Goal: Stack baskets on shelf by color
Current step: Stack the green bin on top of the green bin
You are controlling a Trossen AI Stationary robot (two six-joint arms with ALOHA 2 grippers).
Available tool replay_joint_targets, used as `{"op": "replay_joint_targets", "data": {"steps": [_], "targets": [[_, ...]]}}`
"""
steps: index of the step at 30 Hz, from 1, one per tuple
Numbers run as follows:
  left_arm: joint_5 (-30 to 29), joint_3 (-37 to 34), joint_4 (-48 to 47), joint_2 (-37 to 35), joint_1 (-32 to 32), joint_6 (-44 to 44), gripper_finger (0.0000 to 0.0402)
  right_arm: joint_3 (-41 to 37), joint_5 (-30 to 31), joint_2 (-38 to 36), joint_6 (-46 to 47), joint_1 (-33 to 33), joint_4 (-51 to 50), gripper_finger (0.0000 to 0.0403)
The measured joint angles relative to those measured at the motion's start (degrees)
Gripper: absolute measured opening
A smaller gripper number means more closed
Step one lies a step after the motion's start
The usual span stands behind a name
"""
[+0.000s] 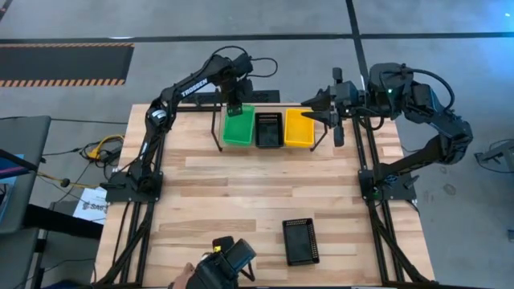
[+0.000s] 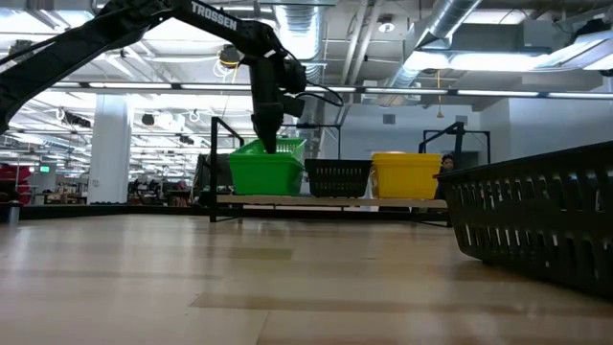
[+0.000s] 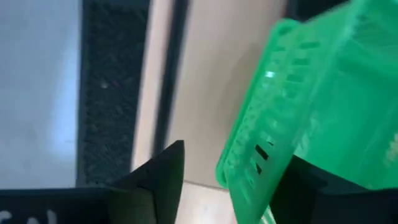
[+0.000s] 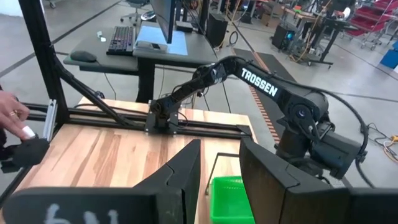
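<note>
Left gripper (image 1: 234, 109) spread over the green basket stack (image 1: 238, 128) at upper centre of the high view; right gripper (image 1: 320, 109) by the yellow basket (image 1: 299, 128), fingers apart, empty

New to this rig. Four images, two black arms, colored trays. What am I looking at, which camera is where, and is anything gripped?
It is a two-armed table robot, each arm ending in a two-finger gripper. One picture looks straight down on the table, one looks level across the tabletop, and the other two come from cameras on each arm's wrist.

At the table's far edge stands a low black wire shelf holding green baskets, black baskets and yellow baskets side by side. One more black basket lies alone near the front edge.

The left gripper hangs at the green baskets; its wrist view shows a green rim between parted fingers, so it looks released rather than gripped. The right gripper waits beside the yellow end, open and empty. A person's hand shows at the front edge.
</note>
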Motion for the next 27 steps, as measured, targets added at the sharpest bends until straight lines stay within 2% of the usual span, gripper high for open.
{"op": "replay_joint_targets", "data": {"steps": [4, 10, 16, 21, 27], "targets": [[-0.4, 0.0, 4.0, 0.0, 0.2, -1.9, 0.0197, 0.0, 0.0, -0.1, 0.0, 0.0, 0.1, 0.0134], [-1.8, 2.3, 5.5, 0.0, 0.1, -2.0, 0.0195, 0.0, -0.1, -0.1, 0.0, 0.0, 0.0, 0.0134], [-1.2, 5.5, -1.4, -0.1, -0.9, -3.9, 0.0185, 0.0, -0.2, -0.1, 0.0, 0.0, 0.0, 0.0134], [-2.1, 3.3, -8.0, -0.1, -1.5, -1.9, 0.0157, 0.0, -0.2, -0.2, 0.0, 0.0, 0.0, 0.0134], [-0.2, 0.0, -8.8, -0.1, -1.8, -1.6, 0.0087, 0.0, -0.2, -0.2, 0.0, 0.0, 0.0, 0.0134]]}}
